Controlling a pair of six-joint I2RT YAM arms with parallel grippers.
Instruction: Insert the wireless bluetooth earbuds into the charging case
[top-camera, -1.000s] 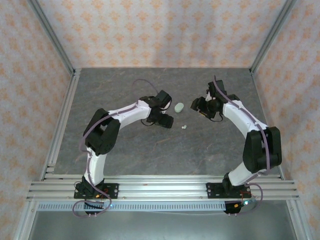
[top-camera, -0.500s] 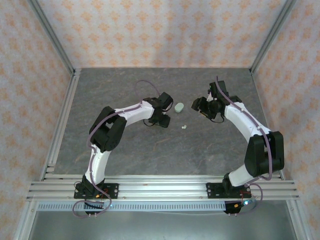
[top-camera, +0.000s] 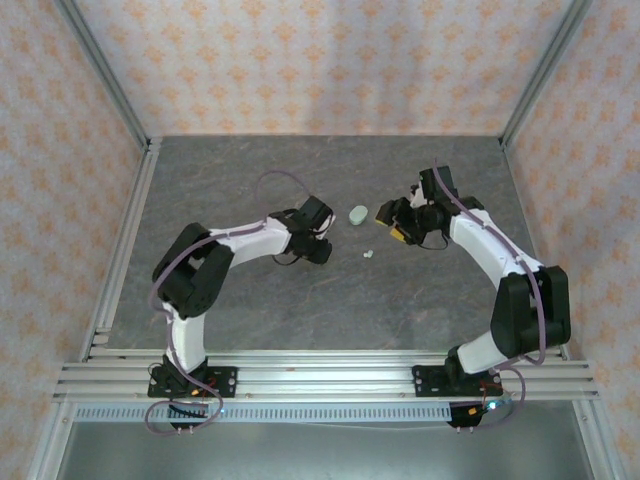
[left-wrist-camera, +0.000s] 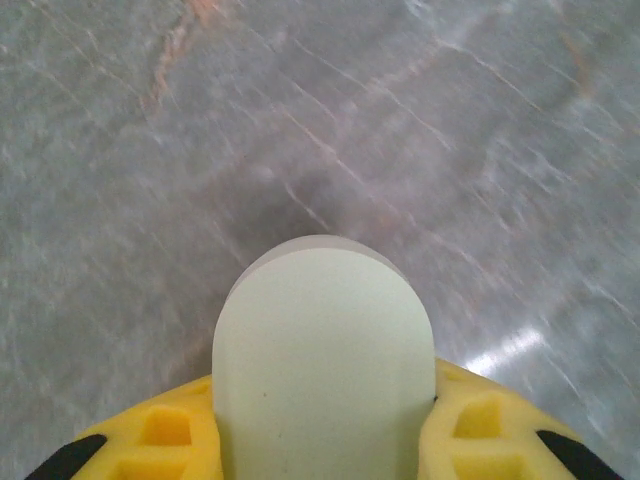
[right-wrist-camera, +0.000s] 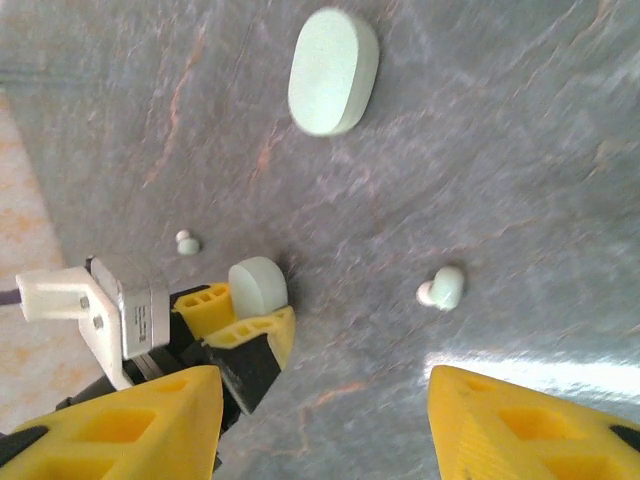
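Note:
My left gripper (left-wrist-camera: 322, 410) is shut on a pale mint oval charging case (left-wrist-camera: 322, 320); the yellow pads press both of its sides, just above the grey stone table. From the right wrist view that held case (right-wrist-camera: 257, 285) stands on edge between the left fingers (right-wrist-camera: 205, 305). A second oval case (right-wrist-camera: 333, 72) lies flat farther off, also seen from above (top-camera: 358, 214). One tiny earbud (right-wrist-camera: 443, 290) lies loose on the table, and in the top view this earbud (top-camera: 367, 255) is between the arms. Another earbud (right-wrist-camera: 187, 243) lies beside the left gripper. My right gripper (right-wrist-camera: 320, 430) is open and empty, hovering over the table.
The grey marbled table (top-camera: 250, 290) is fenced by aluminium rails (top-camera: 125, 240) at the left and right and by patterned walls behind. The two grippers (top-camera: 318, 246) (top-camera: 392, 224) sit close together near the table's middle.
The left gripper has closed onto a case and shifted slightly left and nearer, its elbow swinging left. The right gripper has edged left and stayed open.

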